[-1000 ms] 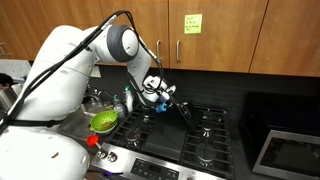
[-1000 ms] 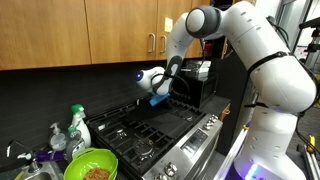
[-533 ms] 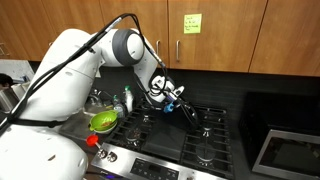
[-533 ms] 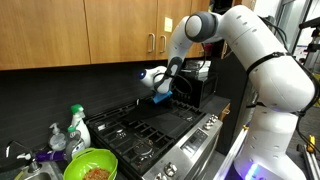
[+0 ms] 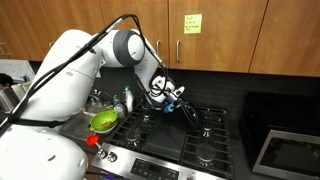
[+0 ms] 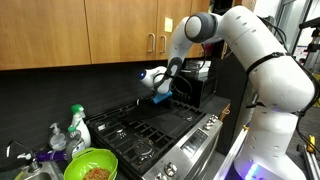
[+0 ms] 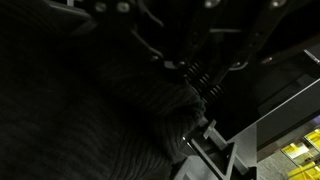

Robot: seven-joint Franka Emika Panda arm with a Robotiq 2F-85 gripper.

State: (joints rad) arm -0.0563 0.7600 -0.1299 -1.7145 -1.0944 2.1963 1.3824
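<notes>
Dark cloth (image 5: 188,111), end effector (image 5: 172,99), shifted over stove (image 5: 216,136)

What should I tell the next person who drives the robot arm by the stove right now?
The gripper hangs above the back of the stove, close to the dark wall. The pictures do not show whether its jaws are open or shut.
The dark cloth is ribbed, sits right at the gripper and fills most of the wrist view. It is unclear whether it is held or only touched.
Nearby, a green bowl with food stands beside the stove, with bottles behind it.
Done: the gripper and cloth are together over the burners.
Left: check the grip before moving anything.
</notes>
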